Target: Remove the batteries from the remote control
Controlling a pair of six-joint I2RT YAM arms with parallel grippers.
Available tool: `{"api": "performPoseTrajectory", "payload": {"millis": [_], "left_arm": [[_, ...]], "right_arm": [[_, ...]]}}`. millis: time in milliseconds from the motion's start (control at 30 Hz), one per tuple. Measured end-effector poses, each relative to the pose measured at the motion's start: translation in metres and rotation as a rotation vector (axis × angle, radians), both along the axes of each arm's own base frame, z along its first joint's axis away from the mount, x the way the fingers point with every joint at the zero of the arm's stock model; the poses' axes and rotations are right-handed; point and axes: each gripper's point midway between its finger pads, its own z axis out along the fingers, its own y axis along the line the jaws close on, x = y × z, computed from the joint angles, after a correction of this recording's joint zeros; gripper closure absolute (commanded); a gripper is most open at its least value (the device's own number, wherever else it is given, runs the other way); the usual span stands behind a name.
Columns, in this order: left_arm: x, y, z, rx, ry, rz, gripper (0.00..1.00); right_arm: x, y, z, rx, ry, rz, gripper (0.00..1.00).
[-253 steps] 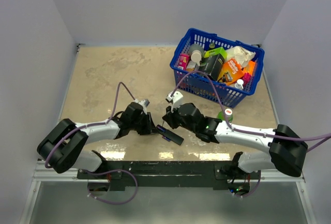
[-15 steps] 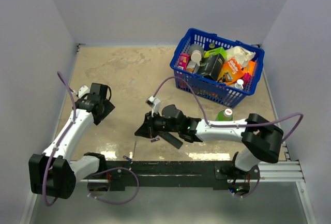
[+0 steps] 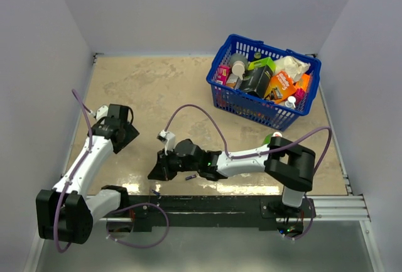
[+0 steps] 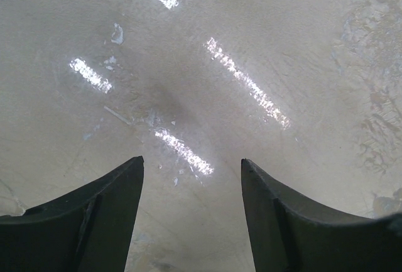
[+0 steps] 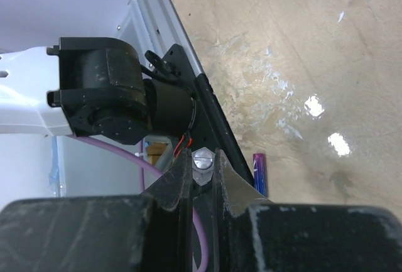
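We find one battery [image 5: 259, 174] lying flat on the table [image 5: 301, 46] against the black front rail [image 5: 217, 124], just beside the right gripper [image 5: 201, 162], its fingers pressed together. A second battery [image 3: 189, 176] lies beside that arm's wrist (the remote control we cannot make out). The left gripper [image 4: 191, 161] hangs spread above the table, well apart.

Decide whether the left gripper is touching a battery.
Apart. The left wrist view shows the left gripper open over bare table; the top view puts the battery far to its right.
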Motion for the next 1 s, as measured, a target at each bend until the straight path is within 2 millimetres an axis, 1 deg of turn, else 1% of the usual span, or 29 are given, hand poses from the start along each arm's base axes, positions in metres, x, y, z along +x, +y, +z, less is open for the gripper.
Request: {"api": "performPoseTrajectory", "payload": {"millis": [100,300,567,667,800,900,1000], "left_arm": [[-0.001,-0.001,-0.004,-0.01,0.006,-0.005,0.33],[-0.002,-0.004,-0.007,-0.021,0.006,-0.013,0.33],[0.001,-0.006,-0.006,-0.031,-0.003,-0.018,0.33],[0.001,-0.006,-0.006,-0.033,-0.003,-0.019,0.33],[0.001,-0.006,-0.006,-0.033,-0.003,-0.02,0.33],[0.001,-0.006,-0.006,-0.033,-0.003,-0.02,0.33],[0.001,-0.006,-0.006,-0.033,-0.003,-0.019,0.33]], "right_arm": [[0.004,0.003,-0.003,-0.007,-0.014,-0.016,1.0],[0.014,0.003,-0.007,-0.031,-0.046,-0.06,1.0],[0.025,0.008,0.002,-0.031,-0.1,-0.093,1.0],[0.029,0.008,0.002,-0.043,-0.117,-0.1,1.0],[0.034,0.006,-0.005,-0.075,-0.142,-0.114,1.0],[0.037,0.003,-0.015,-0.111,-0.151,-0.125,1.0],[0.038,0.003,-0.017,-0.118,-0.151,-0.128,1.0]]}}
